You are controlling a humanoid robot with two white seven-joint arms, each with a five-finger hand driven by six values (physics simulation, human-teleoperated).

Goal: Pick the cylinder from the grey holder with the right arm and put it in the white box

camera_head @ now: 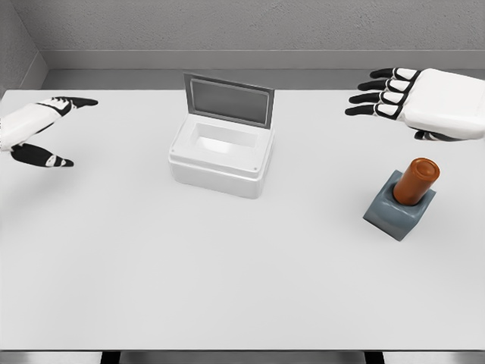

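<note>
A wide white table (227, 288) fills most of the view, seen from above and slightly in front, with a grey wall and a pale ledge running behind its far edge and a darker strip of floor showing below its near edge. The white box (220, 155) sits a little left of the table's middle, toward the far side, its cavity open and its grey lid (228, 99) standing upright behind it. To the right of the box and nearer the viewer, well apart from it, stands the grey holder (392, 214), a small block turned at an angle, not far from the table's right edge. The orange-brown cylinder (416, 180) sits in the holder, leaning slightly to the right, its rounded top uncovered. Above and beyond the holder, to the right of the box, the right hand (424, 102) hangs with its black-tipped fingers (371, 97) stretched out flat toward the box, close together and holding nothing, clear of the cylinder. Far to the left of the box, at the table's left edge, the left hand (34, 129) rests with thumb and fingers parted and holds nothing. Bare tabletop lies between the box and the holder, and across the whole near half of the table in front of the box.
</note>
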